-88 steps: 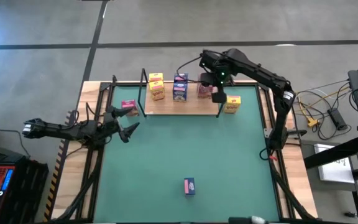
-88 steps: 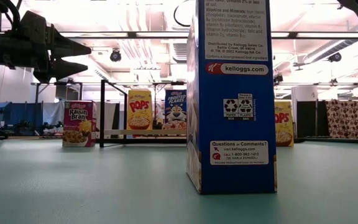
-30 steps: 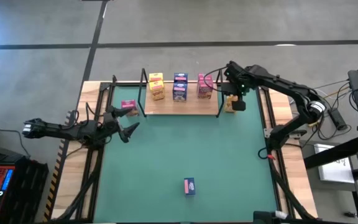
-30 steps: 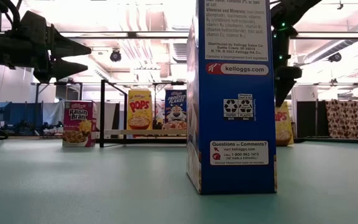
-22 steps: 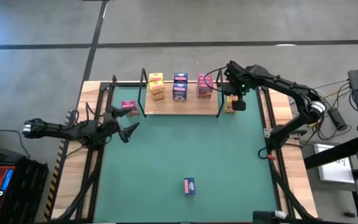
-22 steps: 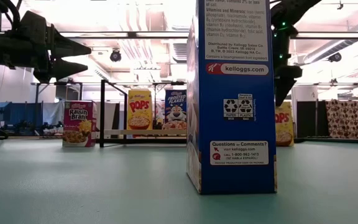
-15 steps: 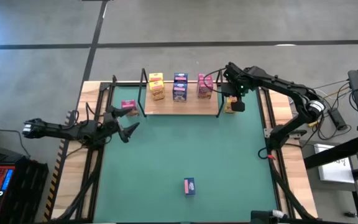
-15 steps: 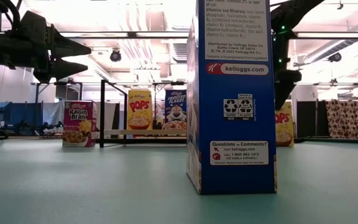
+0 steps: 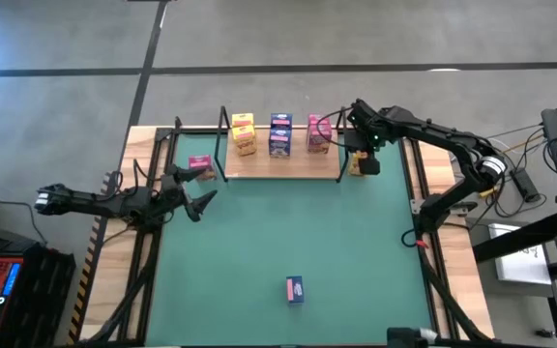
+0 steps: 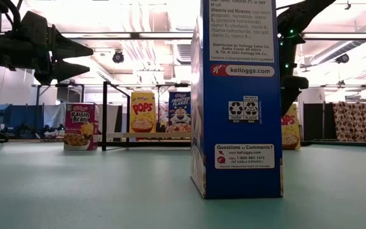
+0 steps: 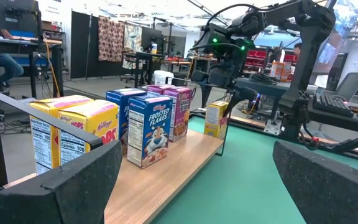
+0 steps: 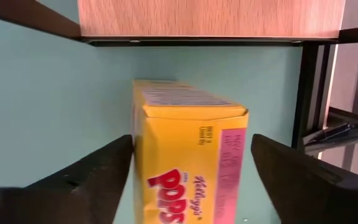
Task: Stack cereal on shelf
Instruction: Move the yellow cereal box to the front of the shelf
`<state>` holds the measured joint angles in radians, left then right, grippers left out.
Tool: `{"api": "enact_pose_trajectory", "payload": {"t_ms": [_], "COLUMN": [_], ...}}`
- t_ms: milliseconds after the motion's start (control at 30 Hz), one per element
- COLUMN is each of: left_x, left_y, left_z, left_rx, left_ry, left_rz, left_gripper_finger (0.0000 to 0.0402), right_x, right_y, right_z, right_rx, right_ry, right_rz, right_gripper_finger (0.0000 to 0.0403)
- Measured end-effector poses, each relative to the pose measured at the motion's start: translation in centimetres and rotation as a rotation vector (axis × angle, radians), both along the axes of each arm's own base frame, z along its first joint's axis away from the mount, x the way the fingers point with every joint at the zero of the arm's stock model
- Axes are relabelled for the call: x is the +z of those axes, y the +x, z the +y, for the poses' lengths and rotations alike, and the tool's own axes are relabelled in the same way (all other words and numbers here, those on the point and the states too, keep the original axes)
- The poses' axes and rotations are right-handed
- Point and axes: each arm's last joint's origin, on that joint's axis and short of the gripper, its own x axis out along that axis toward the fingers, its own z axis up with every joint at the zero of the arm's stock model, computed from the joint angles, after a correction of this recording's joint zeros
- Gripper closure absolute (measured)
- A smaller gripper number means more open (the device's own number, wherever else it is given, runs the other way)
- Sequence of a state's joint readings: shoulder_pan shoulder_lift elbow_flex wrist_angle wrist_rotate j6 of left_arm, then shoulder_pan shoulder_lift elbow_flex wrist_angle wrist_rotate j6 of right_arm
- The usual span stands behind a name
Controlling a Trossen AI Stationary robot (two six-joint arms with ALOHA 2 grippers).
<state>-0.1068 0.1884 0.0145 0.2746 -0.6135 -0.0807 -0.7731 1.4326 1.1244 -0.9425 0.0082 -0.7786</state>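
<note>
On shelf (image 9: 288, 165), cereal boxes (image 9: 280, 134) (upright, rowed)

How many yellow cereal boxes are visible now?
3. Two stand at the shelf's left end, one behind the other; the third box is on the green mat beside its right end, between the right gripper's fingers.

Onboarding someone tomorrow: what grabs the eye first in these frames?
The right gripper straddling a small yellow cardboard Pops cereal box on the green mat, just off the right end of the light wood shelf board, fingers not yet touching. In the low view, a tall blue cereal box fills the foreground. The left gripper waits open by the mat's left edge.
</note>
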Motion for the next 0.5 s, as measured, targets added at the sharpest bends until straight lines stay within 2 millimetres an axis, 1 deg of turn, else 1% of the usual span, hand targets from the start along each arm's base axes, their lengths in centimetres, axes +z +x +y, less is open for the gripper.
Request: {"api": "enact_pose_trajectory", "payload": {"t_ms": [167, 267, 367, 500], "left_x": [0.0, 0.0, 0.0, 0.0], "left_y": [0.0, 0.0, 0.0, 0.0], "left_z": [0.0, 0.0, 0.0, 0.0], "left_rx": [0.000, 0.000, 0.000, 0.000], "left_ry": [0.000, 0.000, 0.000, 0.000], "left_rz": [0.000, 0.000, 0.000, 0.000], "left_gripper_finger": [0.0002, 0.0002, 0.0002, 0.0002], "right_x": [0.0, 0.1, 0.3, 0.9], "right_y": [-0.1, -0.2, -0.6, -0.7], "right_z": [0.1, 0.4, 0.9, 2.0], "right_rx": [-0.020, -0.054, -0.106, -0.124], "right_ry": [0.011, 0.042, 0.087, 0.120], "right_rz": [0.005, 0.000, -0.005, -0.012], "right_gripper_finger": [0.0143, 0.0172, 0.0189, 0.0199]}}
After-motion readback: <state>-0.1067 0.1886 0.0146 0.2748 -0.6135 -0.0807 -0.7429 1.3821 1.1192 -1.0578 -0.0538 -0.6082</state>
